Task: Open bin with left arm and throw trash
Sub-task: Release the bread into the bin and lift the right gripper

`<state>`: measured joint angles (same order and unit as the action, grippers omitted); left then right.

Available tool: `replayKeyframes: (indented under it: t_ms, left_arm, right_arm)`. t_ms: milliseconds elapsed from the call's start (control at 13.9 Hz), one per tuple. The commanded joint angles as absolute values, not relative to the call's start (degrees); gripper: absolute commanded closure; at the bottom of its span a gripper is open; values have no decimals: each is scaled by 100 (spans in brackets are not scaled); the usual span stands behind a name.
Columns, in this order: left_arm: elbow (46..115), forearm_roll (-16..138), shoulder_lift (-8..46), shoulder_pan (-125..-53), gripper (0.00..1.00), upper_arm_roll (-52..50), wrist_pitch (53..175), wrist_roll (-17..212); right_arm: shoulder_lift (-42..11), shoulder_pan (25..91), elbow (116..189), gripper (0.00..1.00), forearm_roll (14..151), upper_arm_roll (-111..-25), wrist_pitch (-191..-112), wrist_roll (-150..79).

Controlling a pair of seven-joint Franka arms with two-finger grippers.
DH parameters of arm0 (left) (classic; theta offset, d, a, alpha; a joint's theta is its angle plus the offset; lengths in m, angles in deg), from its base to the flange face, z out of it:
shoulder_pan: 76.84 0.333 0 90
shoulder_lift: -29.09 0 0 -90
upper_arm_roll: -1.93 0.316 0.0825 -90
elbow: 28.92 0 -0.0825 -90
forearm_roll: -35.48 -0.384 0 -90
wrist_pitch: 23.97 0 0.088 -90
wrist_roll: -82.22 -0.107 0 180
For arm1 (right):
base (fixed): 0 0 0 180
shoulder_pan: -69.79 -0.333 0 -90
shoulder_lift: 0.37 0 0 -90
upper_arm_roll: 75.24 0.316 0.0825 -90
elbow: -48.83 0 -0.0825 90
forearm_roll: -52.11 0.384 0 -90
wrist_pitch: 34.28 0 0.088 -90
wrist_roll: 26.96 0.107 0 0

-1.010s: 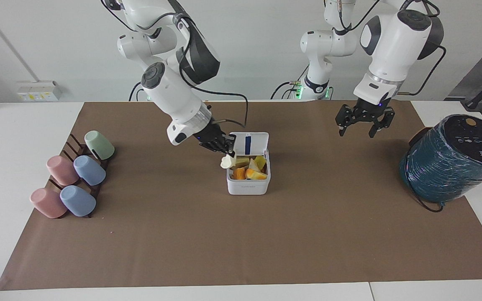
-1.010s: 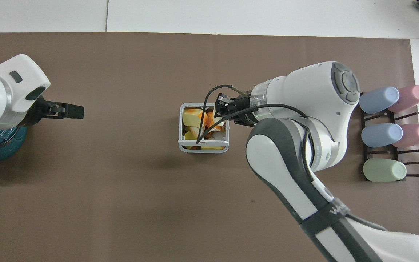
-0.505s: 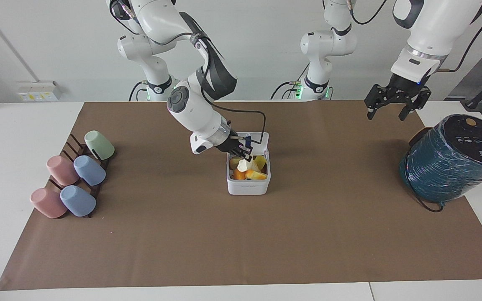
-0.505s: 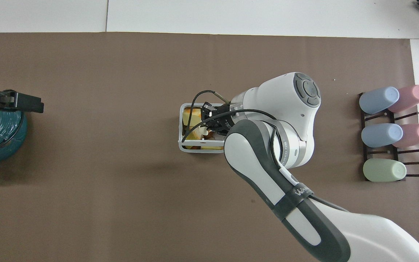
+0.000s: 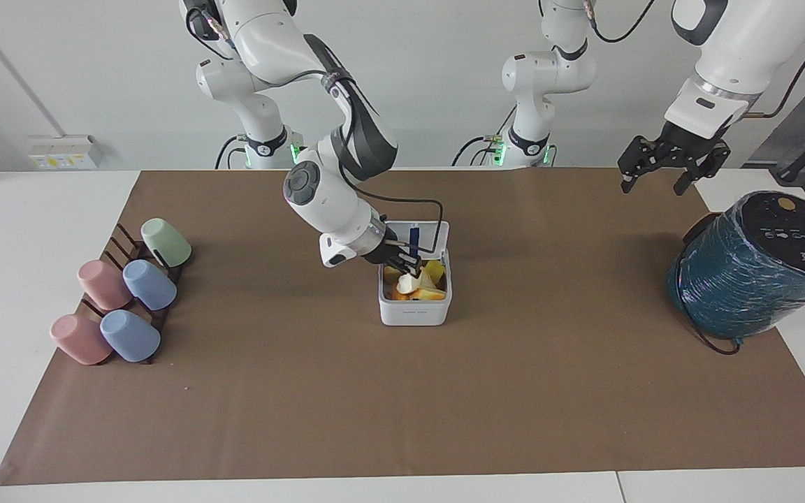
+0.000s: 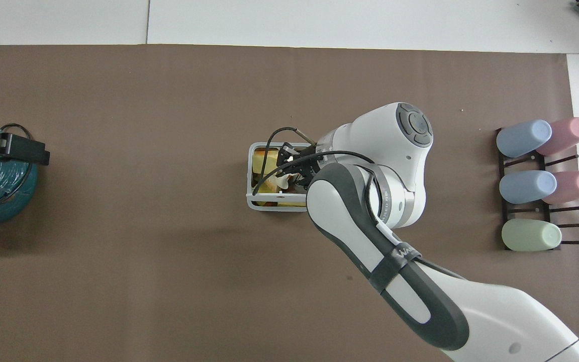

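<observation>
The white bin [image 5: 413, 313] stands mid-table with its lid [image 5: 425, 237] tipped up on the side nearer the robots. Inside lie yellow and orange trash scraps [image 5: 432, 293]. My right gripper [image 5: 407, 268] dips into the bin's opening, and a cream scrap [image 5: 406, 283] sits right under its tip on the pile; whether it is still gripped does not show. From overhead the right arm covers part of the bin [image 6: 249, 187], with the right gripper [image 6: 287, 169] and the cream scrap [image 6: 281, 181] inside the rim. My left gripper [image 5: 651, 187] hangs open and empty, high beside the teal cylinder.
A big teal wrapped cylinder [image 5: 755, 269] lies at the left arm's end of the table, with the left gripper [image 6: 35, 151] over its edge. A rack of pastel cups [image 5: 126, 300] sits at the right arm's end. Brown paper [image 5: 402, 405] covers the table.
My right gripper carried the cream scrap from the bin's edge down into the bin. My left arm rose and swung away toward the teal cylinder, still open.
</observation>
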<state>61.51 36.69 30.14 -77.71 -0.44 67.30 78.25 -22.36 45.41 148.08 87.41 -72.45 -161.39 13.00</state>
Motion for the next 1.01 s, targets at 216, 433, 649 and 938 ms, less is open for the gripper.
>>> replayKeyframes:
  t_ms: [216,433,649,938]
  left_arm:
    - [6310,3618,3155,-7701,0,-70,6699,7747]
    - [6310,3618,3147,-7701,0,-70,6699,7765]
    - [6301,3609,3146,-7701,0,-62,6673,7773]
    - [6310,3609,3155,-7701,0,-53,6620,7905]
  right_arm:
    - [-2225,4544,14534,0,8753,-7243,-16120,1303]
    - [-2129,4526,14507,0,8736,-7252,-16111,1321]
    - [-1875,4526,14516,0,8483,-7261,-16058,1347]
    - [-1602,4710,14394,0,6693,-7313,-16085,1268]
